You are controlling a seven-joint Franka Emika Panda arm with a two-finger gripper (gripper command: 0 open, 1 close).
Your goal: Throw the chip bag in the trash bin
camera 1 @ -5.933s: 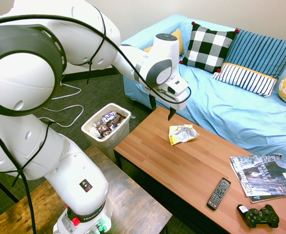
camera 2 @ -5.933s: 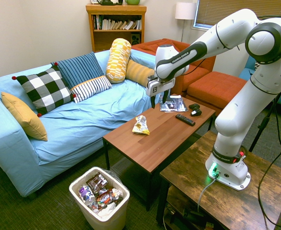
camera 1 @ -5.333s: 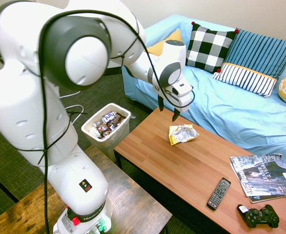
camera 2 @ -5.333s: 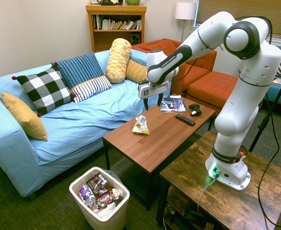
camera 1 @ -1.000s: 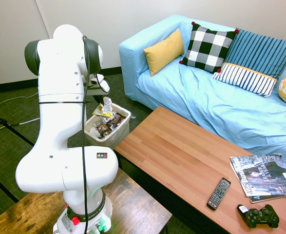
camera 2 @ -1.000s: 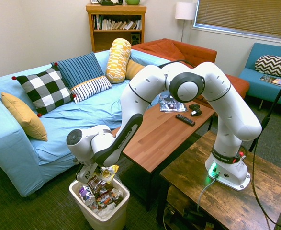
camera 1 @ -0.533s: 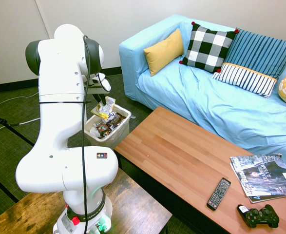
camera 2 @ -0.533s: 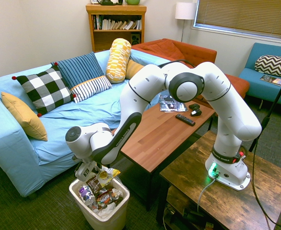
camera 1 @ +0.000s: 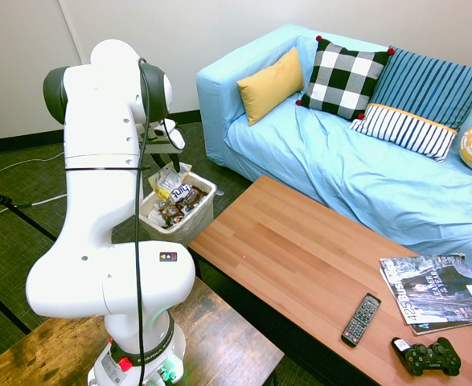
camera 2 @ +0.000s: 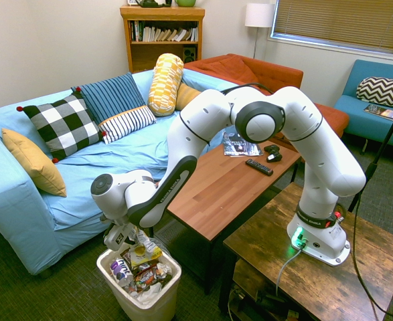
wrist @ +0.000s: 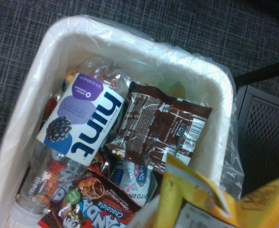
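Crinkly yellow foil chip bag over white rectangular trash bin.

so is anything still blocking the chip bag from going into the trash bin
Nothing visible does. The chip bag is just dropping from the opening fingers into the trash bin, right below the gripper.
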